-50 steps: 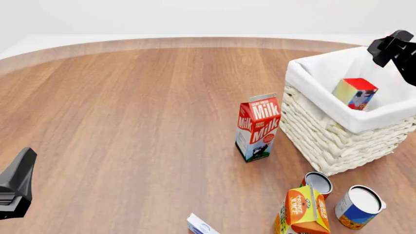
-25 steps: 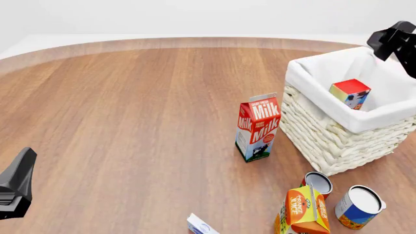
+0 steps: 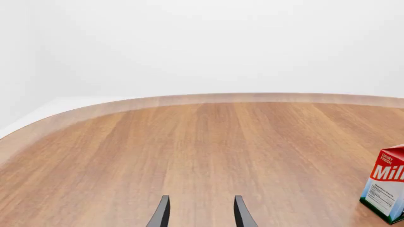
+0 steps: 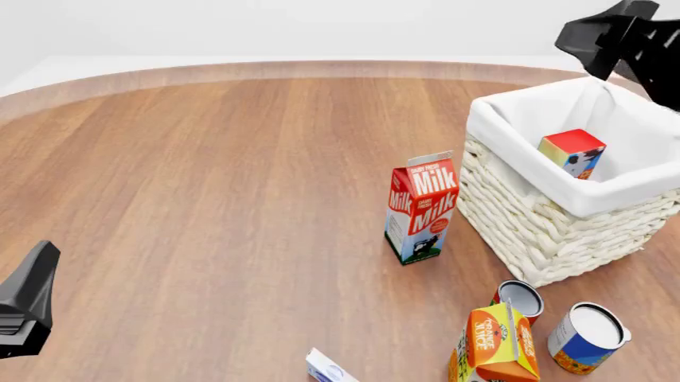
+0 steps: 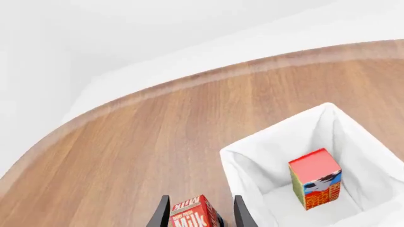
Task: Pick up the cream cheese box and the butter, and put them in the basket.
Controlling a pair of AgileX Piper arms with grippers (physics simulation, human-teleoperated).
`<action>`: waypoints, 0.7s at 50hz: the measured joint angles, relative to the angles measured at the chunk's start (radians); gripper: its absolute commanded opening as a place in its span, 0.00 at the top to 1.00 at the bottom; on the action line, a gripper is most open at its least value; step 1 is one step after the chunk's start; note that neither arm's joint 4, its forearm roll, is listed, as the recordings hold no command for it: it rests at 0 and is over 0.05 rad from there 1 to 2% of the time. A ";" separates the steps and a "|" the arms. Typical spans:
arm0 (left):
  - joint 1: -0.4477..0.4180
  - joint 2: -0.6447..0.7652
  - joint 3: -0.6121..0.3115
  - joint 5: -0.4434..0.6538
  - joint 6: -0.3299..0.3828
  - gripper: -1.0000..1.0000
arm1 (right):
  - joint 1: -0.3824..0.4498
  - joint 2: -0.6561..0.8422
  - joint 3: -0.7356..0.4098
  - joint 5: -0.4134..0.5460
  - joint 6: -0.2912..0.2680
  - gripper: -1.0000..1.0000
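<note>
Butter [image 4: 572, 153] sits in basket [image 4: 531, 219], both arms' jaws apart w/ nothing held; next, right gripper should approach cream cheese box [image 4: 325, 368] squarely, w/o knocking it.

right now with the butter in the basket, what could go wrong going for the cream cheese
The cream cheese lies at the near table edge, only partly in the front view, so a grasp there is hard to judge and a nudge might push it off. The juice carton and two cans stand close by; a sweeping right hand could topple them or the milk.
</note>
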 measured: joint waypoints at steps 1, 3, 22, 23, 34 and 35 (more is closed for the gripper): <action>0.000 0.000 0.000 0.000 0.000 0.00 | 0.012 -0.003 -0.003 0.006 0.000 0.00; 0.000 0.000 0.000 0.000 0.000 0.00 | 0.039 -0.010 -0.011 0.018 0.001 0.00; 0.000 0.000 0.000 0.000 0.000 0.00 | 0.253 0.010 -0.111 0.088 -0.033 0.00; 0.000 0.000 0.000 0.000 0.000 0.00 | 0.261 0.012 -0.116 0.091 -0.036 0.00; 0.000 0.000 0.000 0.000 0.000 0.00 | 0.351 0.042 -0.169 0.134 -0.077 0.00; 0.000 0.000 0.000 0.000 0.000 0.00 | 0.358 0.043 -0.173 0.139 -0.081 0.00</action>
